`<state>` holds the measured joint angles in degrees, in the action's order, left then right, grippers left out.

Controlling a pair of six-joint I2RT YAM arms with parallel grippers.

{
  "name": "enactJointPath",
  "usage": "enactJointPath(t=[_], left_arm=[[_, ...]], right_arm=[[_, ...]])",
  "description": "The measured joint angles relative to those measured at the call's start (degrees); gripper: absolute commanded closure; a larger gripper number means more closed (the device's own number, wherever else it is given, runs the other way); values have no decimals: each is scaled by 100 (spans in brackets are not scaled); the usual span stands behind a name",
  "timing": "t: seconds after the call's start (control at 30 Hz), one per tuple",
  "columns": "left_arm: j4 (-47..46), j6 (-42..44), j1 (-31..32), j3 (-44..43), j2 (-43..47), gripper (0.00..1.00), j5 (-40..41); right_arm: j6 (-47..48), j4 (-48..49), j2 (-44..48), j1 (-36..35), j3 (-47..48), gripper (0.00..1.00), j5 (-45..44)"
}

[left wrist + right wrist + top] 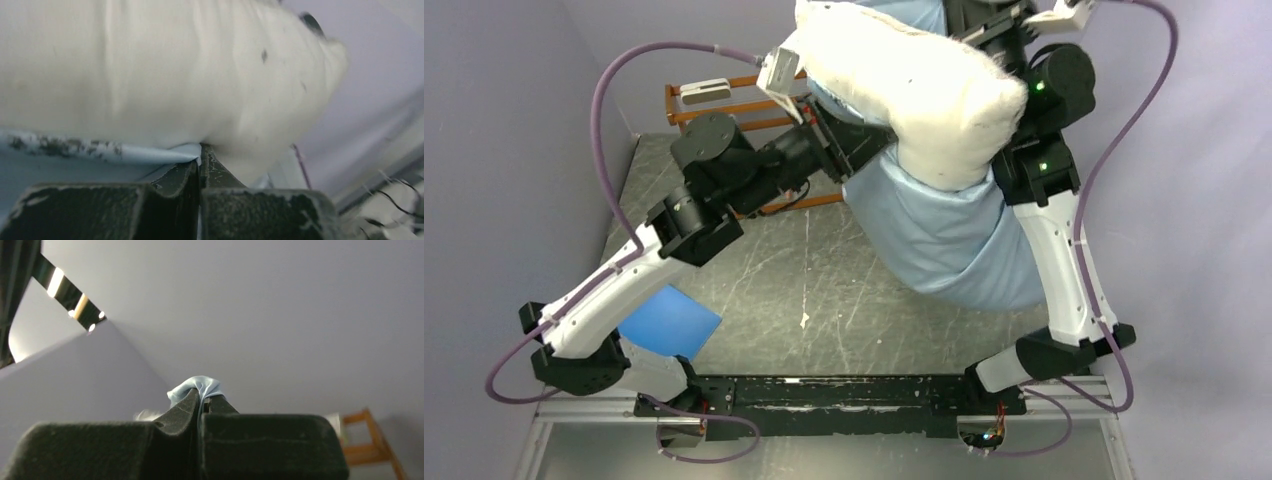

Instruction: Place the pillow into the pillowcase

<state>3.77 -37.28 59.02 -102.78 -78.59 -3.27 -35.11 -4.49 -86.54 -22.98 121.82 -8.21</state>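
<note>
Poking from pillowcase [944,240], pillow [904,80]; left end effector [200,151], right end effector [202,399] clamped on pillowcase.

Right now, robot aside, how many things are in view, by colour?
White: 2, pillow and small block on the rack
Light blue: 1, pillowcase
Bright blue: 1, flat sheet
Orange wood: 1, rack
Total: 5
</note>
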Motion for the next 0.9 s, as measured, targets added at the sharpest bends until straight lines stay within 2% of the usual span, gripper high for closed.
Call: enactJointPath(t=[0.07, 0.17, 0.27, 0.33, 0.43, 0.53, 0.63, 0.7, 0.77, 0.83, 0.9], left_arm=[[483, 205, -175, -457, -280, 95, 197], [1211, 144, -984, -1231, -796, 95, 109], [1303, -70, -1655, -1497, -1047, 95, 81], [1165, -302, -1906, -1392, -1029, 95, -2], [409, -682, -1784, -743, -636, 95, -245], [-284, -822, -1099, 44, -2, 95, -385], [-428, -682, -297, 299, 284, 95, -501], [-232, -428, -142, 96, 175, 95, -382], [334, -35, -199, -678, -256, 95, 20], [973, 352, -286, -1602, -800, 95, 417], [1360, 579, -348, -2153, -1169, 95, 678]], right_arm=[[-310, 175, 402, 17, -835, 100, 275], [-931, 726, 1156, 66, -2153, 100, 616], [-1231, 914, 1460, 90, -2472, 100, 662], [-1132, 793, 1305, 63, -1991, 100, 645], [-785, 409, 621, 68, -721, 100, 483], [-739, 146, -297, 391, 603, 100, 452], [-944, -11, -765, 660, 979, 100, 767], [-1204, 103, -584, 680, 439, 100, 1158], [-1464, 422, 9, 625, -673, 100, 1384], [-1740, 621, 745, 592, -1851, 100, 1366], [-1803, 645, 1252, 612, -2465, 100, 1139]])
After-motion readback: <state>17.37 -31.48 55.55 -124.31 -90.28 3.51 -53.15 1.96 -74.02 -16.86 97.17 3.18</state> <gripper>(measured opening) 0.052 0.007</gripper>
